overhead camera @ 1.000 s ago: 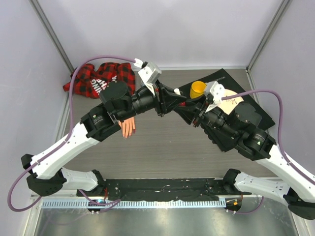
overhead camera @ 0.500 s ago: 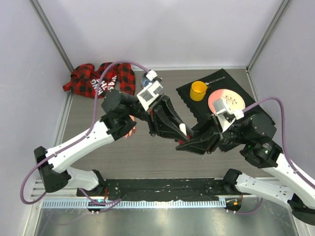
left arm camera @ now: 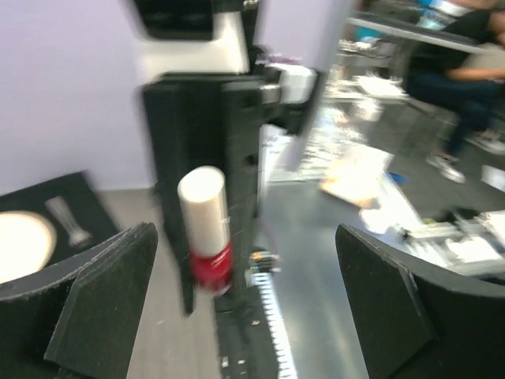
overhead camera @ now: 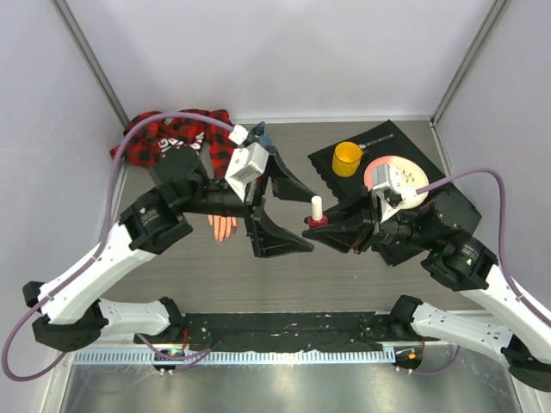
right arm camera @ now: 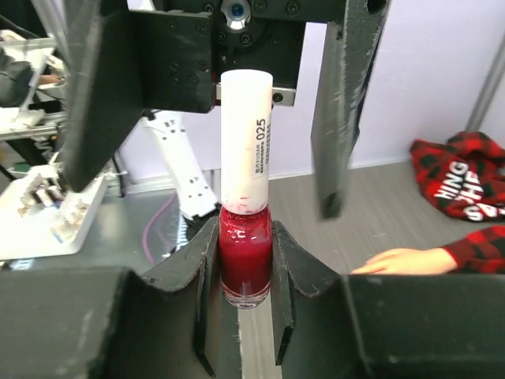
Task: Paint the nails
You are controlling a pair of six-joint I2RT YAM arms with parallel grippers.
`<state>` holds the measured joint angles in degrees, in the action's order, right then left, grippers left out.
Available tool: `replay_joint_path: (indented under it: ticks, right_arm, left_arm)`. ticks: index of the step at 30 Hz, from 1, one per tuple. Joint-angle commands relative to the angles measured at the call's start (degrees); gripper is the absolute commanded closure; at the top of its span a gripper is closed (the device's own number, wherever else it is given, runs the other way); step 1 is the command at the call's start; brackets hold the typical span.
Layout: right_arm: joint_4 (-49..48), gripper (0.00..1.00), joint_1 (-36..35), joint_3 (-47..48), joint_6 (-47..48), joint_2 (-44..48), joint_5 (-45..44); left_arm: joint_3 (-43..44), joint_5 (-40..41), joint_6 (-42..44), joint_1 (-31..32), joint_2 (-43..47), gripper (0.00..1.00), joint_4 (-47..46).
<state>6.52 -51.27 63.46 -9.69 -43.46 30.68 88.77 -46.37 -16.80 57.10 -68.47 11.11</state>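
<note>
My right gripper (overhead camera: 322, 225) (right arm camera: 245, 264) is shut on the glass body of a small red polish bottle (overhead camera: 316, 212) (right arm camera: 245, 253), held upright with its white cap on. Opened wide, my left gripper (overhead camera: 308, 220) (left arm camera: 245, 245) straddles the bottle (left arm camera: 207, 237) without touching it. Its fingers (right arm camera: 102, 87) hang either side of the cap in the right wrist view. The peach mannequin hand (overhead camera: 222, 225) (right arm camera: 398, 260) lies flat on the table left of the bottle, mostly under my left arm. Its nails show as small reddish tips. The plaid sleeve (overhead camera: 172, 138) (right arm camera: 458, 178) trails to the back left.
A black mat (overhead camera: 452, 194) at the back right carries a yellow cup (overhead camera: 347, 157) and a pink plate (overhead camera: 398, 175). Grey walls close the table on three sides. Both arms meet over the middle of the table.
My left gripper, shut on the bottle's cap before, has sprung wide open. Both grippers and the bottle shifted from the back of the table toward the middle.
</note>
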Motion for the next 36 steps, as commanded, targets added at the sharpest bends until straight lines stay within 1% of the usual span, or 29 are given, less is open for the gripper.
replay_joint_path:
  ticks: [1, 4, 6, 7, 8, 12, 16, 18, 21, 22, 26, 27, 28, 29, 30, 31, 34, 35, 36]
  right_arm:
    - [4.2, 0.99, -0.4, 6.1, 7.8, -1.0, -8.0]
    - [5.9, 0.99, -0.4, 7.5, 9.4, -2.2, -12.6]
    - [6.1, 0.99, -0.4, 7.8, 11.6, -2.9, -14.8]
    - [6.4, 0.99, -0.4, 8.2, 12.0, -3.6, -16.7]
    - [6.5, 0.99, -0.4, 8.3, 12.2, -4.0, -17.9]
    - [6.7, 0.99, -0.4, 8.7, 13.0, -5.0, -21.5]
    - [6.7, 0.99, -0.4, 8.6, 13.2, -5.5, -23.4]
    - [6.7, 0.99, -0.4, 8.4, 13.2, -5.7, -24.1]
    - [6.7, 0.99, -0.4, 8.3, 13.2, -5.8, -24.6]
    - [6.7, 0.99, -0.4, 8.2, 13.0, -5.8, -24.6]
    - [6.0, 0.99, -0.4, 8.0, 12.6, -5.2, -24.5]
    - [6.0, 0.99, -0.5, 8.0, 12.6, -5.1, -24.4]
    - [6.0, 0.99, -0.4, 8.1, 12.5, -5.1, -24.3]
    - [5.9, 0.99, -0.4, 8.1, 12.4, -5.1, -24.1]
    - [5.9, 0.99, -0.4, 8.2, 12.4, -5.1, -23.6]
    - [5.7, 0.99, -0.4, 7.9, 12.3, -4.8, -22.1]
    - [4.9, 0.99, -0.4, 6.8, 12.2, -2.8, -17.8]
    - [5.0, 0.99, -0.4, 6.4, 12.3, -2.3, -12.0]
    - [5.0, 0.99, -0.4, 5.9, 12.1, -1.5, -7.2]
  left_arm:
    - [-0.7, 23.3, 9.6, -0.5, 4.1, 0.00, 9.0]
    - [-2.4, 30.3, 7.0, -0.6, 5.2, 0.01, 3.7]
    - [-2.2, 34.2, 5.5, -0.5, 4.8, 0.04, 2.1]
    - [-2.0, 35.7, 4.4, -0.5, 4.5, 0.10, 1.1]
    - [-1.8, 36.8, 4.4, -0.5, 3.9, 0.12, 0.7]
    - [-1.1, 37.3, 3.9, -0.6, 2.4, 0.17, -2.3]
    - [-0.2, 37.1, 2.9, -0.5, 0.8, 0.27, -4.4]
    - [0.2, 36.7, 2.5, -0.6, 0.0, 0.28, -5.2]
    - [0.3, 36.5, 1.7, -0.6, -0.9, 0.32, -5.9]
    - [0.6, 36.6, 1.4, -0.6, -1.2, 0.38, -5.7]
    - [2.0, 34.6, 0.6, -0.6, -2.7, 0.52, -4.1]
    - [2.0, 33.8, 0.5, -0.5, -2.9, 0.56, -4.1]
    - [2.1, 31.8, -0.2, -0.5, -3.2, 0.59, -4.1]
    - [2.3, 30.6, -0.6, -0.5, -3.3, 0.65, -4.2]
    - [2.5, 28.8, -0.7, -0.5, -3.4, 0.89, -4.1]
    - [2.7, 26.5, -1.2, -0.5, -3.8, 1.00, -4.1]
    - [4.6, 5.7, -2.8, -1.6, -6.0, 1.00, -4.3]
    - [5.5, -9.6, -6.0, -1.7, -7.9, 1.00, -6.4]
    - [5.1, -15.8, -8.4, -1.8, -8.4, 1.00, -8.9]
